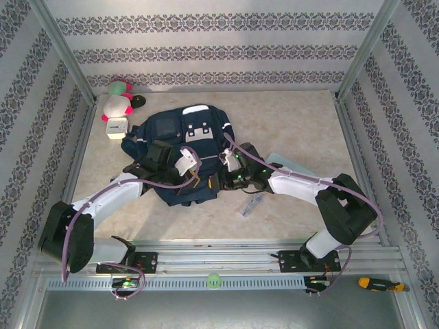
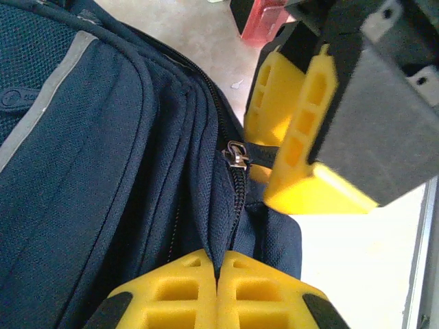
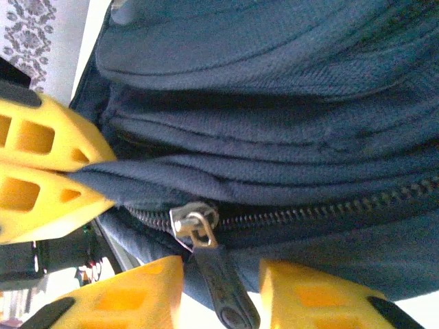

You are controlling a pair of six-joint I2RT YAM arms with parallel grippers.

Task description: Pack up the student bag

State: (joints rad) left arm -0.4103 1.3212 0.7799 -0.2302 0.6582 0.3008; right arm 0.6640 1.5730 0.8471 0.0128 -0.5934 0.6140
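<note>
The bag [image 1: 164, 127] lay near the middle of the counter [image 1: 302, 123]. A fold of its fabric beside the zip was pinched in the closed left gripper [image 2: 218, 286], and the edge was thereby held taut. The slider [image 3: 193, 225] was seen on the teeth, and its dark pull [image 3: 219, 274] hung between the fingers of the right gripper [image 3: 221, 298]. These stood narrowly parted, and whether they touched the pull could not be told.

The step in hand was judged to be working the zip so the bag could be packed. To be done well, the pull would need to be clamped squarely, close to the slider, and drawn along the line of the teeth. The fabric would need to be held firm so the bag was not dragged across the counter. Two plush toys [image 1: 118, 96] lay close together, at the far left.
</note>
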